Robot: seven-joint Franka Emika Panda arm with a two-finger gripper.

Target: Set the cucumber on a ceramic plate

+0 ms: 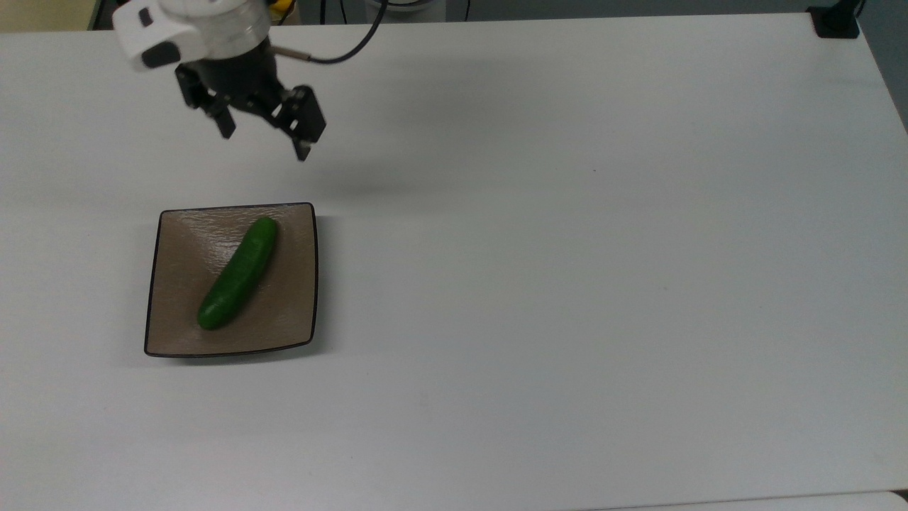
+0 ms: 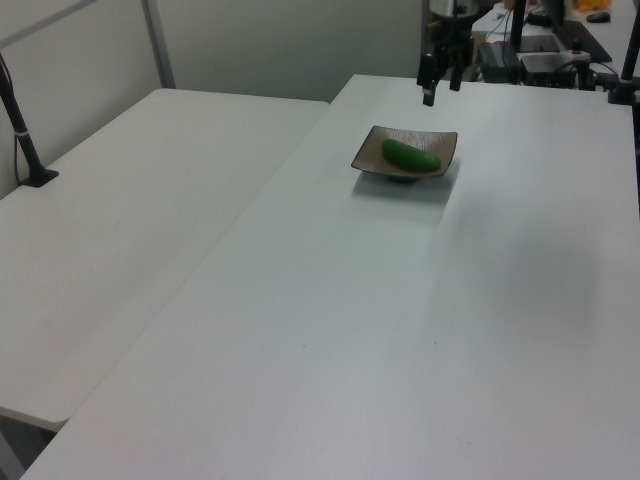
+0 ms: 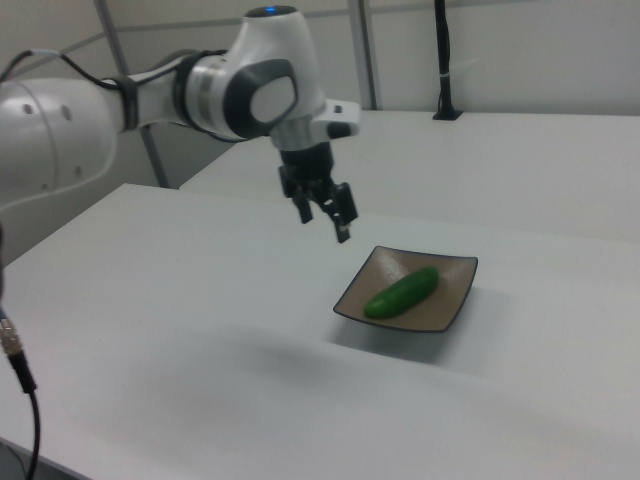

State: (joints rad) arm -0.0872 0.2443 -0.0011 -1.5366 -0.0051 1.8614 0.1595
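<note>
cucumber (image 1: 237, 273) lies diagonally on the ceramic plate (image 1: 294, 312); gripper (image 1: 263, 144) hovers apart, fingers spread.

Top view: cam high above the worktop (image 1: 567, 284), looking almost straight down w/ slight tilt; arm enters from the top view's upper left, ceramic plate (image 1: 170, 333) at the top view's left.

Left view: cam low, at one end of the worktop (image 2: 400, 330), looking along its length; plate (image 2: 442, 140) far off, small, a second table (image 2: 130, 210) on the left view's left.

Right view: cam closer, roughly opposite side, looking across the worktop (image 3: 150, 330) at moderate height; plate (image 3: 455, 300) mid-frame, arm at the right view's left.

Shared by all three: plate, cucumber (image 1: 237, 272) (image 2: 410, 156) (image 3: 402, 291), hand (image 1: 264, 145) (image 2: 439, 90) (image 3: 322, 226) and surrounding worktop.
</note>
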